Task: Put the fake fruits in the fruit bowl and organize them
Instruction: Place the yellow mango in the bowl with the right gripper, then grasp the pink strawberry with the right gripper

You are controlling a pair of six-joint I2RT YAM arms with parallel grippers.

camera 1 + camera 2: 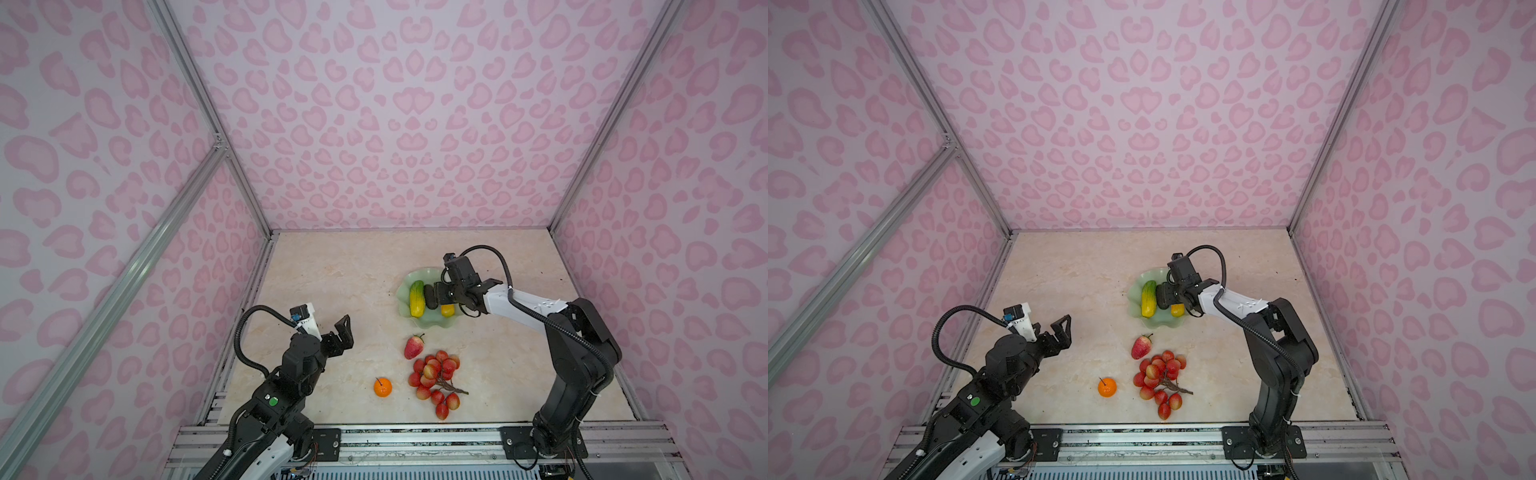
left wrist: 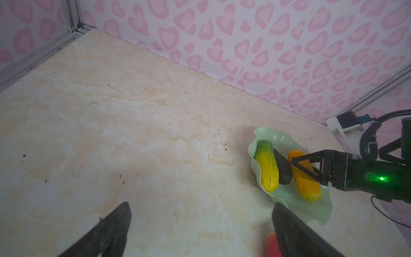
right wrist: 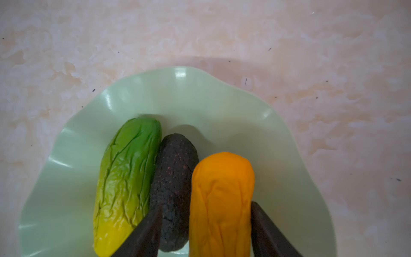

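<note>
The right gripper (image 3: 205,222) is parted astride the yellow-orange fruit (image 3: 221,204), one finger (image 3: 266,231) at its side; whether it grips cannot be told. That fruit lies in the fruit bowl (image 3: 200,89), touching the avocado (image 3: 173,189). The left gripper (image 2: 200,227) stands wide open, well apart from the bowl.

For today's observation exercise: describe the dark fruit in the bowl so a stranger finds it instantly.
Find the mint-green fruit bowl. Three fruits lie side by side in it; the avocado is the middle one, dark and oval, between the green-yellow fruit and the yellow-orange fruit.

Robot test booth: pink patterned walls (image 1: 395,124), aluminium framing (image 1: 124,270).
</note>
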